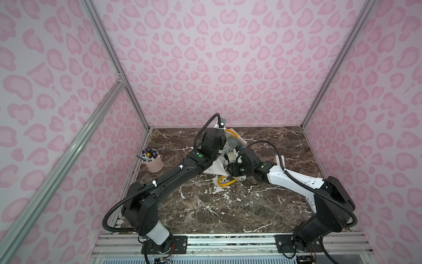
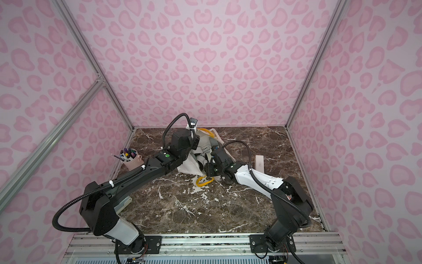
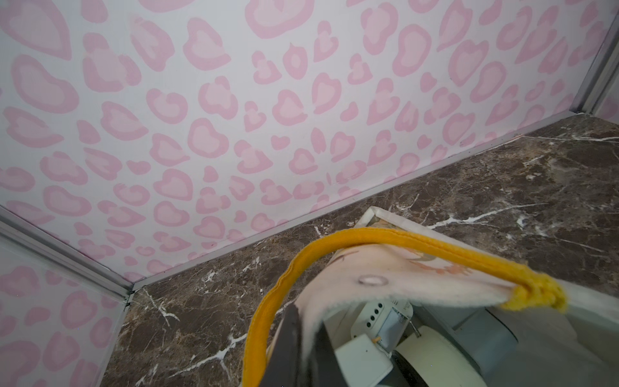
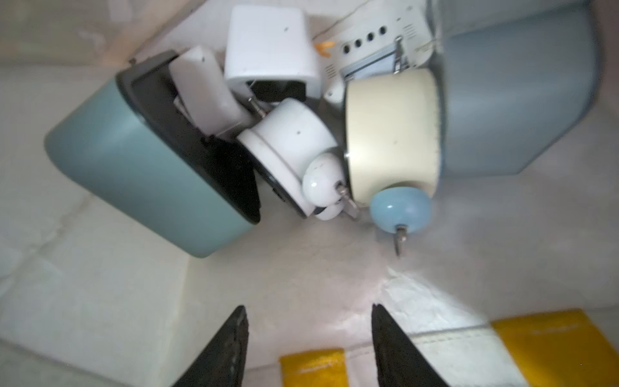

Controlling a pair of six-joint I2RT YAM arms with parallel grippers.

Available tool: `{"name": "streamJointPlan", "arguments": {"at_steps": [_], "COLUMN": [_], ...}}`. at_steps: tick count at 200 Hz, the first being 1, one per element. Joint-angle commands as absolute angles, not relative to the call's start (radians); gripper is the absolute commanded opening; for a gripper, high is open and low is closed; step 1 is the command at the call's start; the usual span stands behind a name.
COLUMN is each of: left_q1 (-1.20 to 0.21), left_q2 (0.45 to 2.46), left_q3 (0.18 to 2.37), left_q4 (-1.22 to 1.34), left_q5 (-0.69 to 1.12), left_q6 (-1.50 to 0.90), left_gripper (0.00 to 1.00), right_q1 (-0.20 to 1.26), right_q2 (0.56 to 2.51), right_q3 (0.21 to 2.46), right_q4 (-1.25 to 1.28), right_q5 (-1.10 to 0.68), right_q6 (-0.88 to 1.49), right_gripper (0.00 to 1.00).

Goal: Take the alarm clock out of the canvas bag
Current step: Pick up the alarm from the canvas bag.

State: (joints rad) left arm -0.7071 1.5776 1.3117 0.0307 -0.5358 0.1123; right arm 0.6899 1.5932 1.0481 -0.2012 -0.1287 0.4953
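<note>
The canvas bag lies on its side on the marble table, one yellow handle spilling forward. My left gripper is shut on the bag's rim, holding the mouth up beside the upper yellow handle. My right gripper is open and empty at the bag's mouth, above a yellow patch. Several alarm clocks are piled inside the bag: a teal one, a white twin-bell one, a cream one with a blue bell, and a grey-blue one.
A pink pen bucket stands near the left wall. A flat white box lies right of the bag, behind my right forearm. Pink patterned walls enclose the table on three sides.
</note>
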Motion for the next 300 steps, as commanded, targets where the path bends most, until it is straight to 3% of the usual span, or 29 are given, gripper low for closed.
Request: {"name": "streamJointPlan", "arguments": {"at_steps": [1,39,211,300], "left_q1": [-0.707,-0.709,-0.718,-0.724], "left_q2": [1.55,1.561,1.551,1.549], "left_q3": [1.292,1.314,1.308,1.303], "left_q4": [0.071,0.003,-0.033,-0.044], "left_q5": [-0.471,-0.457,-0.393,-0.432], "left_q6": [0.056,0.025,0.002,-0.025], "left_gripper": [0.03,0.03,0.03,0.03], "right_q1": [0.676,0.657,0.647,0.647], "right_q2": [1.59,1.619,1.805,1.808], "right_q3": [1.029,1.017,1.122,1.144], "right_q4": [-0.21,-0.231,-0.197,-0.213], "right_q5": [-0.06,-0.052,-0.015,-0.036], "right_q6": [0.445,0.384,0.375,0.356], "right_gripper": [0.53,0.46,0.34,0.04]}}
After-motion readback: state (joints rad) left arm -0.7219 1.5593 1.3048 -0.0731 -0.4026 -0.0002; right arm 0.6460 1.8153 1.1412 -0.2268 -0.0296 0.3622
